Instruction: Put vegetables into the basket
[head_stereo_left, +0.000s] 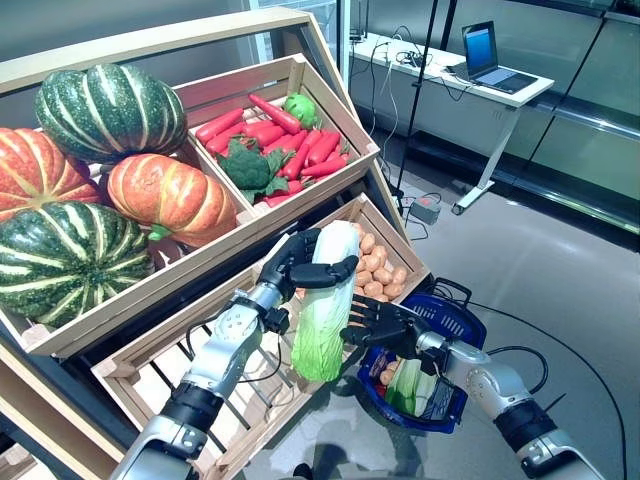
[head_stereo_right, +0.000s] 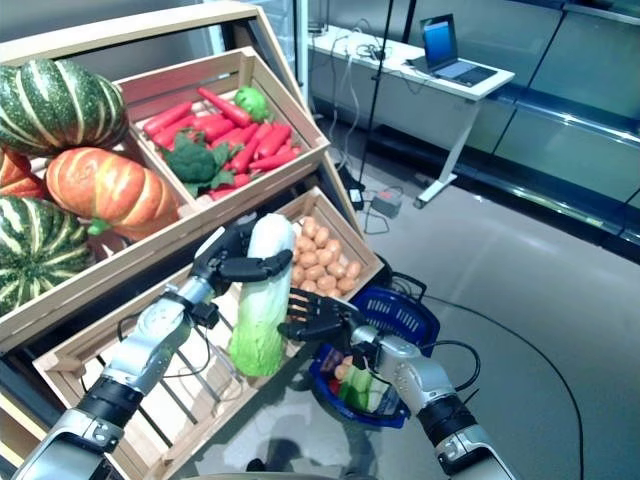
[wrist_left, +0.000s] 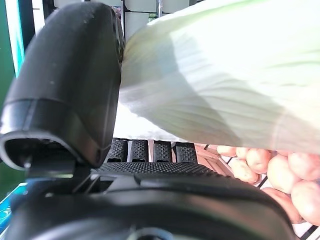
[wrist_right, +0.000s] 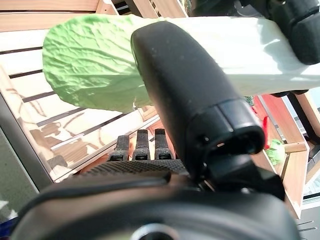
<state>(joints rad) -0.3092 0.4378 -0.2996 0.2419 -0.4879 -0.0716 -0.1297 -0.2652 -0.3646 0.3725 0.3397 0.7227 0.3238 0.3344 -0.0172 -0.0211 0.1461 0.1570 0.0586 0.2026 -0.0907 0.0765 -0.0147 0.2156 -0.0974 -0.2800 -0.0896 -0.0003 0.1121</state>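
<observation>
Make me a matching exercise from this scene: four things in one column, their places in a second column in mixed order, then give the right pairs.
Things:
1. napa cabbage
2. blue basket
3. potatoes
4. carrots

Places:
A. in the upper crate, beside the broccoli
B. on the floor, by the right hand
C. held upright in the left hand
D. in the lower crate, behind the cabbage

Pairs: 1-C, 2-B, 3-D, 4-A
</observation>
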